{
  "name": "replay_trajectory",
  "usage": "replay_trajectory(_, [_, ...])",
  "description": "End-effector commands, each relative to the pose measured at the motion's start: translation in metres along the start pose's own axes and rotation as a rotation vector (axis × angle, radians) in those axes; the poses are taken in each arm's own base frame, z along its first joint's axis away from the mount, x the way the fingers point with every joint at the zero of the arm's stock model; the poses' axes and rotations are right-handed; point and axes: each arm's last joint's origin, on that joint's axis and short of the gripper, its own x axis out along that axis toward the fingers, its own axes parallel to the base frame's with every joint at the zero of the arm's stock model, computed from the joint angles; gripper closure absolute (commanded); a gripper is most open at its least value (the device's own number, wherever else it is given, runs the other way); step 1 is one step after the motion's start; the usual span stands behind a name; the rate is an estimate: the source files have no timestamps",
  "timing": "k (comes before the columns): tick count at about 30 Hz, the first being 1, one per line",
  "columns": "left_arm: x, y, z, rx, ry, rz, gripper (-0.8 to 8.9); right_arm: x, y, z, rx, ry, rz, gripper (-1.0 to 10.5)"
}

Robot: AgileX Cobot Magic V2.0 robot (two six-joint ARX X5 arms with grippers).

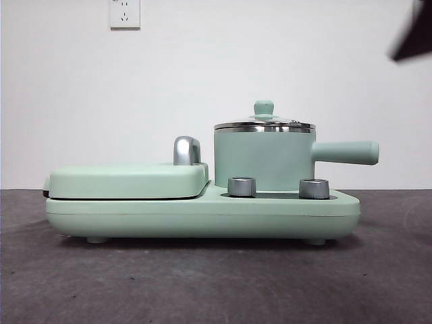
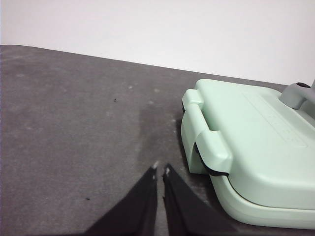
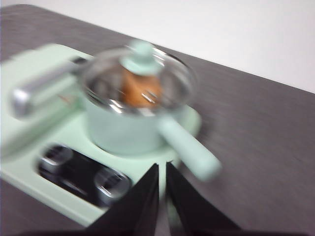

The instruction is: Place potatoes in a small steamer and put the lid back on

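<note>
Front view: a mint-green breakfast cooker [image 1: 202,216] stands on a dark grey table [image 1: 216,283]; the small steamer [image 1: 264,160] sits on the cooker's right half, behind two steel knobs [image 1: 241,186], its long handle [image 1: 345,152] pointing toward the cooker's right end; the glass lid [image 1: 264,125] rests level on the steel rim, green knob [image 1: 263,108] upward; the flat griddle cover [image 1: 128,179] lies closed on the left half, a chrome handle [image 1: 186,150] at its inner edge; a black arm tip [image 1: 413,34] shows only at the top right corner.

Left wrist view: the left gripper [image 2: 160,170] hangs over bare table just off the cooker's left end, beside the cover's latch [image 2: 209,147]; its jaws are nearly together with a thin slit between, holding nothing.

Right wrist view, blurred: the right gripper [image 3: 162,166] hovers above the front right of the cooker, near the steamer handle; its jaws are almost closed and empty; through the lid an orange-brown potato [image 3: 140,89] shows inside the steamer.

Judgement: the task looks complete; the remaining step is to draw the right arm clear, best done by lifting straight away, so neither handle nor lid knob is nudged.
</note>
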Motion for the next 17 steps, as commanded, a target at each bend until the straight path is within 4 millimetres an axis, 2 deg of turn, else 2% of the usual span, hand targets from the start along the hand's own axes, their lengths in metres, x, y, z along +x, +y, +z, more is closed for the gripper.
replay_trajectory(1, [0.002,0.001,-0.005,0.000,0.007,-0.001,7.94,-0.013,-0.006,-0.033,-0.009,-0.044,-0.080,9.3])
replay_trajectory(5, [0.002,0.001,-0.005,0.000,0.007,-0.001,7.94,-0.023,-0.015,-0.069,0.017,-0.124,-0.206,9.3])
replay_trajectory(10, [0.002,0.001,-0.005,0.000,0.007,-0.001,7.94,-0.019,-0.020,-0.100,0.037,-0.198,-0.292,9.3])
replay_trajectory(17, [0.002,0.001,-0.005,0.000,0.007,-0.001,7.94,-0.023,-0.020,-0.100,0.074,-0.221,-0.283,9.3])
